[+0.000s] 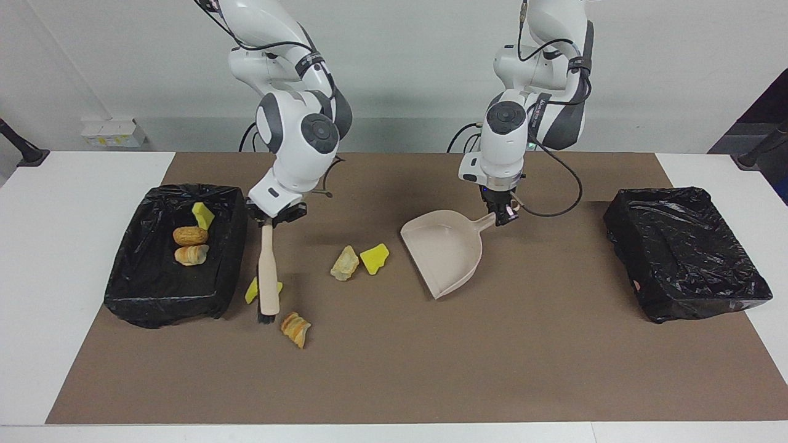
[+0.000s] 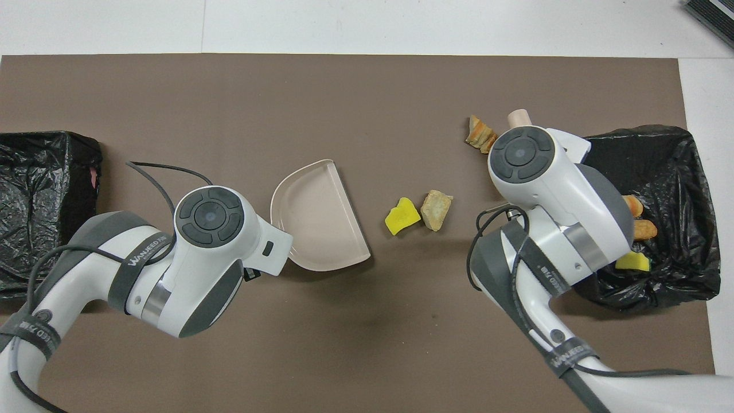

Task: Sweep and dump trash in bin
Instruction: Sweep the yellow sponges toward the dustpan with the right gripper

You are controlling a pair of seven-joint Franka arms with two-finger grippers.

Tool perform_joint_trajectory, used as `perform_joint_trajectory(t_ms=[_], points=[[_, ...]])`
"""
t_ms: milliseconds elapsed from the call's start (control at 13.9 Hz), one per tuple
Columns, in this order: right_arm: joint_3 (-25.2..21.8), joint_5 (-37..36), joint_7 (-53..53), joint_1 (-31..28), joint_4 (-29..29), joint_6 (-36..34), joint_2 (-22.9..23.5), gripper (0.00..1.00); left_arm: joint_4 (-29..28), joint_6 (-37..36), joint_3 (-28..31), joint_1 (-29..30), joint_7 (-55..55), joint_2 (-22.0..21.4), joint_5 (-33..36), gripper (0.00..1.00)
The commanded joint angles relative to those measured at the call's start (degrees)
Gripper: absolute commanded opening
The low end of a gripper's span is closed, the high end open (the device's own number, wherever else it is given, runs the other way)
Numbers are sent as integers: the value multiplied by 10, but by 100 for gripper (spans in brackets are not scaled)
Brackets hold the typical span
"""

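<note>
My right gripper (image 1: 271,220) is shut on the top of a beige brush (image 1: 268,271), whose bristles are above the mat. A yellow trash chunk (image 1: 251,290) lies below the brush on the bin's side, and a striped bread lump (image 1: 295,329) (image 2: 480,135) lies just past the bristles. A tan lump (image 1: 345,263) (image 2: 436,210) and a yellow chunk (image 1: 374,258) (image 2: 402,216) lie between the brush and the dustpan (image 1: 444,249) (image 2: 318,221). My left gripper (image 1: 503,214) is shut on the dustpan's handle. The black-lined bin (image 1: 123,289) (image 2: 676,275) holds three pieces.
A second black-lined bin (image 1: 683,252) (image 2: 40,189) stands at the left arm's end of the brown mat (image 1: 431,369). In the overhead view both arms cover their own grippers, and only the brush's end (image 2: 519,117) shows.
</note>
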Motion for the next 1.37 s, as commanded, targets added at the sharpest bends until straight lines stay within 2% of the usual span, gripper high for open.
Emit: perform_joint_trajectory(t_ms=[0, 360, 504, 793, 1081, 1153, 1297], points=[[5, -27, -13, -27, -23, 3, 1, 0, -11, 13, 5, -9, -13, -8, 9, 0], [8, -18, 24, -42, -80, 17, -2, 0, -11, 10, 4, -9, -13, -8, 9, 0], [9, 34, 24, -35, -88, 31, -1, 0, -11, 9, 5, -9, -14, -9, 9, 0], [10, 145, 67, 26, -75, 67, 5, 0, -12, 8, 4, -9, -14, -9, 9, 0], [10, 235, 87, 87, -14, 81, 30, 0, -13, 7, 5, -9, -14, -10, 9, 0], [10, 258, 92, 104, -16, 97, 32, 0, -13, 7, 4, -9, -14, -10, 9, 0], [10, 267, 93, 137, -18, 99, 32, 0, -18, 7, 5, -8, -14, -12, 8, 0]])
